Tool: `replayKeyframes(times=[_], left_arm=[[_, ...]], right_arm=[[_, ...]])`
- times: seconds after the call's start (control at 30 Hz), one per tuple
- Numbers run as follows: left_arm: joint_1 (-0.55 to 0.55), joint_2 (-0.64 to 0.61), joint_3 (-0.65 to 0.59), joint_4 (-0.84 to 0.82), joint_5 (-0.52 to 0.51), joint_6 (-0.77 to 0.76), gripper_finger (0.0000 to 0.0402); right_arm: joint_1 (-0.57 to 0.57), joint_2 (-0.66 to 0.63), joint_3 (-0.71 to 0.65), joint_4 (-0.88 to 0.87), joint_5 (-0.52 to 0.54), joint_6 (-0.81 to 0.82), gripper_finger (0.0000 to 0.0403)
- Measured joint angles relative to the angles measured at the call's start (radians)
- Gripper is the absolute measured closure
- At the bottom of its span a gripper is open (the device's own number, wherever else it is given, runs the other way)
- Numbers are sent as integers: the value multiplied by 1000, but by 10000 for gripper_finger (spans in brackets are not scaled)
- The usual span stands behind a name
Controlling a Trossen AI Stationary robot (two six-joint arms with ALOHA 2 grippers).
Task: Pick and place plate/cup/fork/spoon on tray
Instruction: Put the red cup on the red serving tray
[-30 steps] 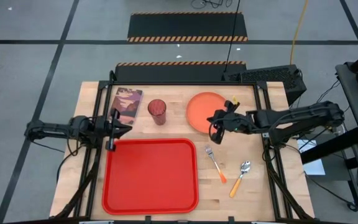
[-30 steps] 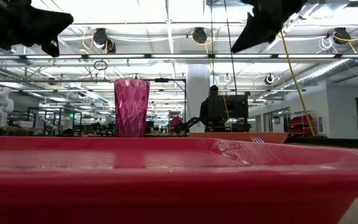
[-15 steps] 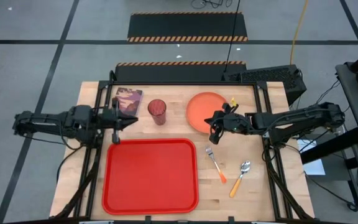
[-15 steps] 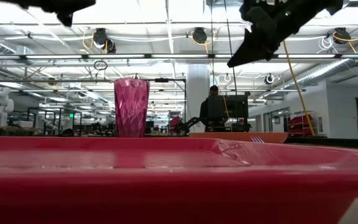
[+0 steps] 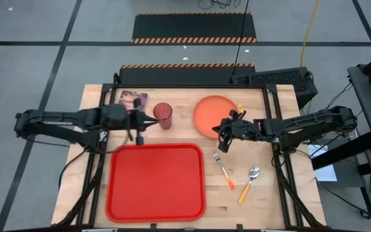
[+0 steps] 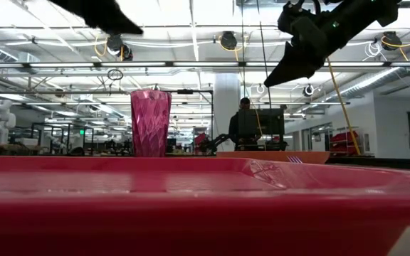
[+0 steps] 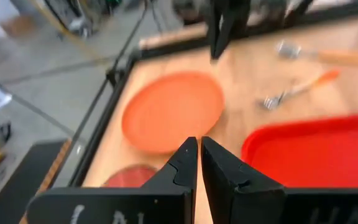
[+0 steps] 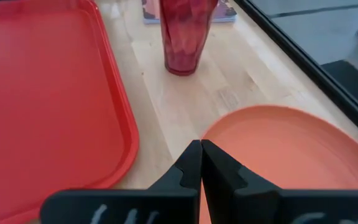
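Zero items on tray [image 5: 156, 182] yet; you have all four left. Plate [image 5: 212, 116] and cup [image 5: 163, 115] at bench far side, fork [image 5: 223, 169] and spoon [image 5: 249, 182] right of tray. Left pincer [image 5: 140, 133] beside cup, fingers nearly together, empty. Right pincer [image 5: 222, 143] at plate's near edge, closed, empty. No readable writing anywhere.

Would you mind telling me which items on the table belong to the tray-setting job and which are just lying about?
Belonging to the job:
plate
cup
fork
spoon
tray

Just lying about:
book, at the table's far edge, beside the cup
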Motion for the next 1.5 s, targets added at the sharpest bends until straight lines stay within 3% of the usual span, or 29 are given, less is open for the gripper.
replayKeyframes(times=[0.33,0.67,0.87,1.23,1.5], left_arm=[[117,169,0,17,17,32,365],[138,194,0,-5,22,23,235],[138,198,0,-10,22,8,201],[151,299,-1,25,53,77,226],[168,295,-1,0,53,139,325]], right_arm=[[0,0,0,37,0,-33,403],[0,0,0,32,1,-38,403],[0,5,0,38,2,-50,403],[0,5,0,49,3,-64,403],[1,9,0,170,4,-79,403]])
